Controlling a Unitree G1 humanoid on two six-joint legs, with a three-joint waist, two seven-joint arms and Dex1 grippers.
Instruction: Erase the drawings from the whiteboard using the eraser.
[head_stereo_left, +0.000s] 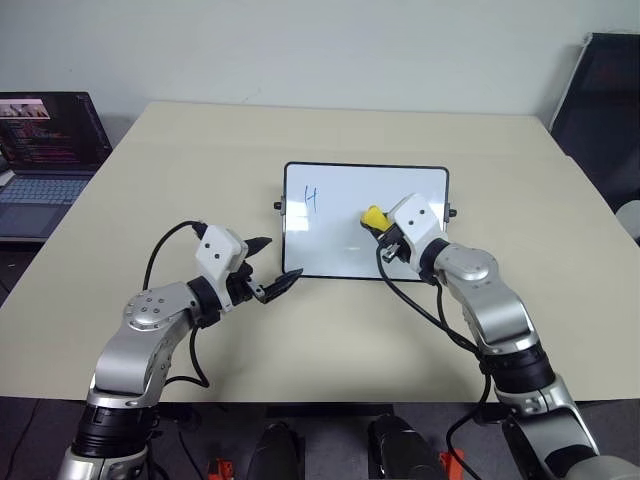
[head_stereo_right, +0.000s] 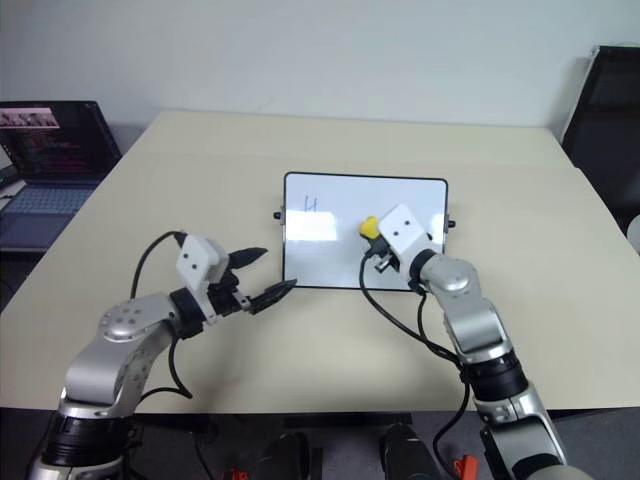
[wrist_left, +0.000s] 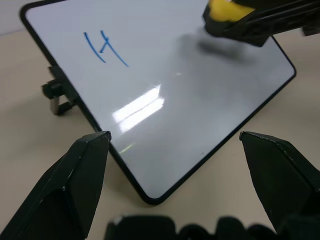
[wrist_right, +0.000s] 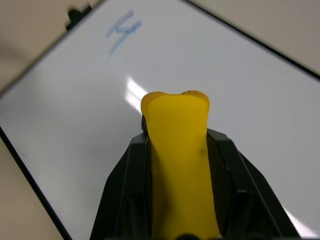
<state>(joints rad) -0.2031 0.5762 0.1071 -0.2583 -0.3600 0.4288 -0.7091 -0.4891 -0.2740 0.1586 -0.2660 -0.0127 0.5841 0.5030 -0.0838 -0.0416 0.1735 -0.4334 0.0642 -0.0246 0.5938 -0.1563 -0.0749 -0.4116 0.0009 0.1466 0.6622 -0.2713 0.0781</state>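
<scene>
The right gripper (wrist_right: 175, 165) is clamped on the small yellow block eraser (wrist_right: 177, 150), over the flat black-framed whiteboard (head_stereo_left: 340, 245) — right of centre. The left gripper (head_stereo_left: 272, 268) hangs spread apart by the board's near-left corner; 1 blue H-like drawing (head_stereo_left: 312, 199) remains upper left on the whiteboard.

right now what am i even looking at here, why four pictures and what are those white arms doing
It is a humanoid robot at a beige table. Two pictures come from cameras on its head, looking down over both arms. The other two come from cameras on its wrists, looking along each gripper's black fingers.

On the table lies a whiteboard with a blue "H"-like drawing on it. A laptop sits off to the left.

The right gripper is shut on a yellow eraser, held over the board. The left gripper is open, by the board's near left corner, holding nothing.
</scene>
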